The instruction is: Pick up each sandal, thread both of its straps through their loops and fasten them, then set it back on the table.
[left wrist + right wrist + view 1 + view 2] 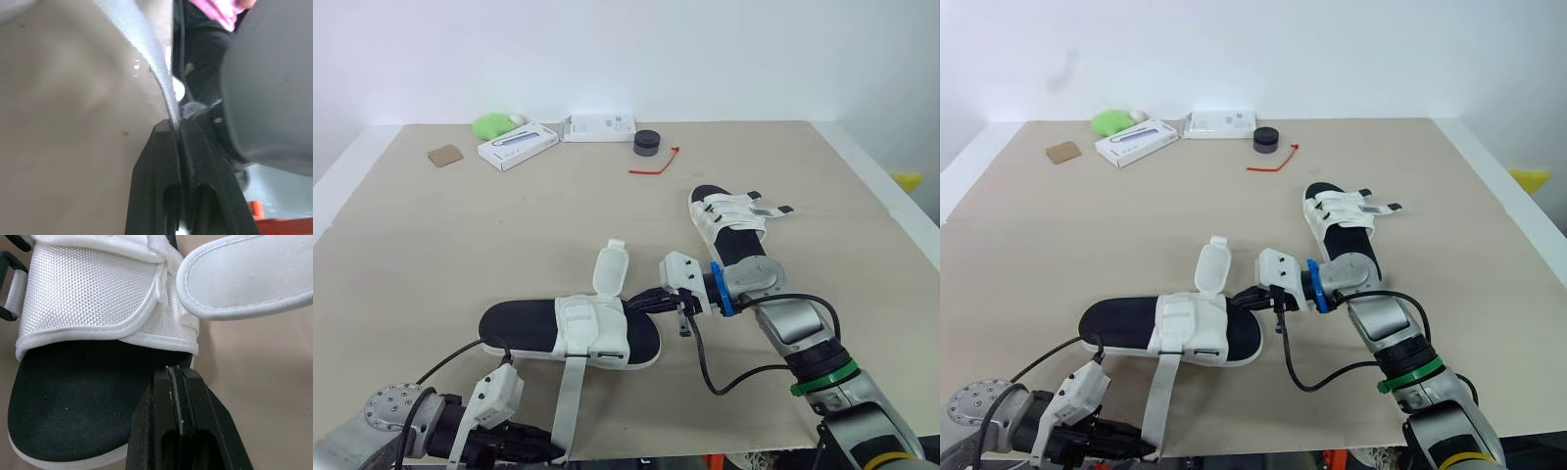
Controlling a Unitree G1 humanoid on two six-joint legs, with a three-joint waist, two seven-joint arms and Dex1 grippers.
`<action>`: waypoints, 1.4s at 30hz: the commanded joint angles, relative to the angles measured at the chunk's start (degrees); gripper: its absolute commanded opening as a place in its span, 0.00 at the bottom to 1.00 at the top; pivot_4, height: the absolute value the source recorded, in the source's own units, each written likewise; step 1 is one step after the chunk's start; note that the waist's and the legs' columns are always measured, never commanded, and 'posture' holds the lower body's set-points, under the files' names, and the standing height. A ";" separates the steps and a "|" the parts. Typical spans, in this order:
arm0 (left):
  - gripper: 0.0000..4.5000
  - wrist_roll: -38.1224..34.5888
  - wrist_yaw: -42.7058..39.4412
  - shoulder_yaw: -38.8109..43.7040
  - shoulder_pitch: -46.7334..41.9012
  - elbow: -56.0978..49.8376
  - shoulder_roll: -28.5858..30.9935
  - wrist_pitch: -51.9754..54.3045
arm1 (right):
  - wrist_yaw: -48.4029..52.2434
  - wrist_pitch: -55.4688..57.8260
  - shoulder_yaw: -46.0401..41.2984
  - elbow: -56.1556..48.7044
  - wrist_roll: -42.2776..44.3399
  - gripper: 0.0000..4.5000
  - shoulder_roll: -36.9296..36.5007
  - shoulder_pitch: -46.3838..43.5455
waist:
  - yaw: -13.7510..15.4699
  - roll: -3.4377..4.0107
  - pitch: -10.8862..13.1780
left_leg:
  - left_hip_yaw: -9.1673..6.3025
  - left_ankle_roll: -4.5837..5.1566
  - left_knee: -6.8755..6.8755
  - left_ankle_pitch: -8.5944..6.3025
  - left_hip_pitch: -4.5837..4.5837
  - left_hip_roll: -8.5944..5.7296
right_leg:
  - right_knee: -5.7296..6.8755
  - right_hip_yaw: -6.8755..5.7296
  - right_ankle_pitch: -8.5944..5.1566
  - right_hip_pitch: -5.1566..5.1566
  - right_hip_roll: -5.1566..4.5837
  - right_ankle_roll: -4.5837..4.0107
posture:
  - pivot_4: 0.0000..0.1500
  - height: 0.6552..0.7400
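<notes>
One sandal (524,328) lies lower middle. Your left gripper (548,448) pinches its strap (573,392) tight, likely to pull it. Your right gripper (641,302), fingers together, presses its end, likely steadying it.

My right gripper (180,374), fingers pressed together, sits by the sandal (73,406) where its black footbed meets the white mesh strap (93,293), a loose flap (244,279) alongside
</notes>
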 commanded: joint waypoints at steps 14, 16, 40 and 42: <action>0.90 24.46 -2.24 2.49 -16.66 14.91 -2.38 -71.63 | 1.29 -0.68 -0.26 -0.66 0.27 0.00 -0.21 -1.01 | 0.10 -0.01 0.00 | 0.23 0.00 0.00 0.00 0.00 0.00 | -0.04 0.01 0.17 -0.01 -0.12 -0.16 | 1.00 1.00; 0.90 26.51 -0.52 1.68 -18.01 17.95 -2.45 -79.44 | 1.35 -0.61 -0.32 -0.65 0.28 0.00 -0.17 -0.99 | 0.04 -0.01 -0.01 | 0.25 0.00 0.00 0.00 0.01 0.01 | -0.06 0.02 0.35 -0.01 -0.16 -0.39 | 1.00 1.00; 0.43 37.21 15.85 -12.04 -20.49 18.38 -2.75 -80.78 | 1.25 -0.02 -0.59 -1.52 0.05 0.00 -0.76 -0.55 | 0.05 -0.02 -0.01 | 0.25 0.04 0.00 -0.01 0.04 0.06 | -0.09 0.11 0.27 -0.01 -0.10 0.02 | 1.00 1.00; 0.28 36.30 16.59 -12.28 -20.00 18.84 -2.41 -79.84 | 1.26 -0.12 -0.58 -1.50 -0.01 0.00 -0.83 -0.50 | 0.05 -0.02 -0.01 | 0.25 0.04 0.00 -0.01 0.04 0.06 | -0.09 0.11 0.27 -0.01 -0.11 0.02 | 1.00 1.00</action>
